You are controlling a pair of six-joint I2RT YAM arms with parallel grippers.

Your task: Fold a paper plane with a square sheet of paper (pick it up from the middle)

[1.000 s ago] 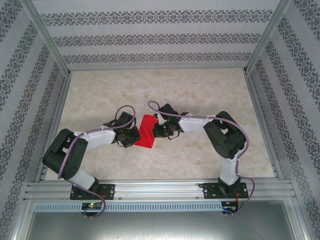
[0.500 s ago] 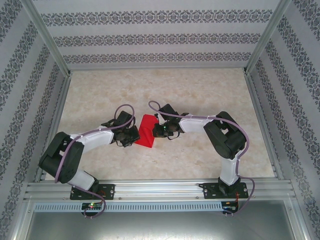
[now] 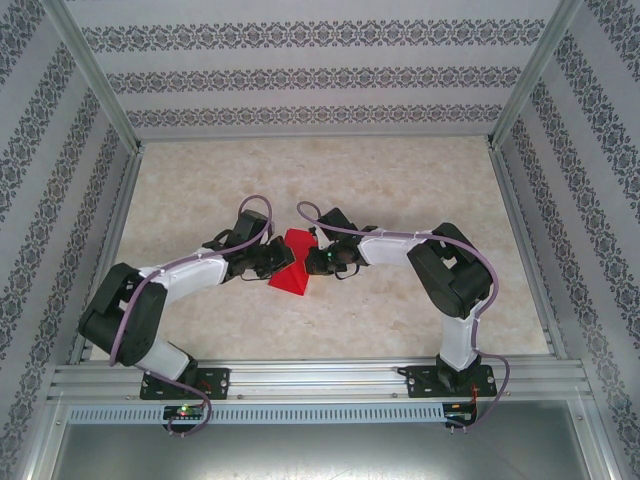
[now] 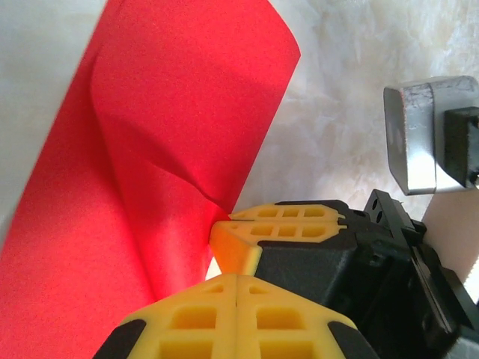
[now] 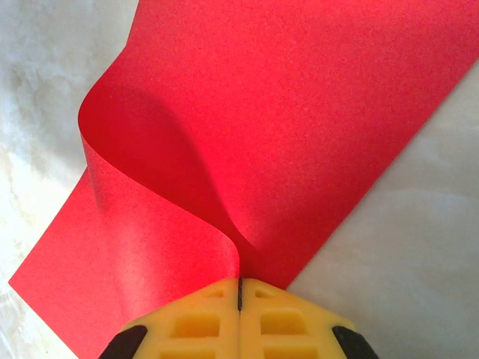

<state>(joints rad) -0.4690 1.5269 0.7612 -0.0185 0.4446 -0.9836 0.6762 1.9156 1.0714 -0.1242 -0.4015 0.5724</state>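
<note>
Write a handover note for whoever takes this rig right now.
Left tool: shut and empty, raised above the red sheet.
Right tool: shut on one side of the sheet.
Sheet: mid-table, bowed up at the right tool, partly lying on the surface.
Done: sheet gripped by the right tool only.
Left: no flat, finished fold yet; all the plane's folds remain.
</note>
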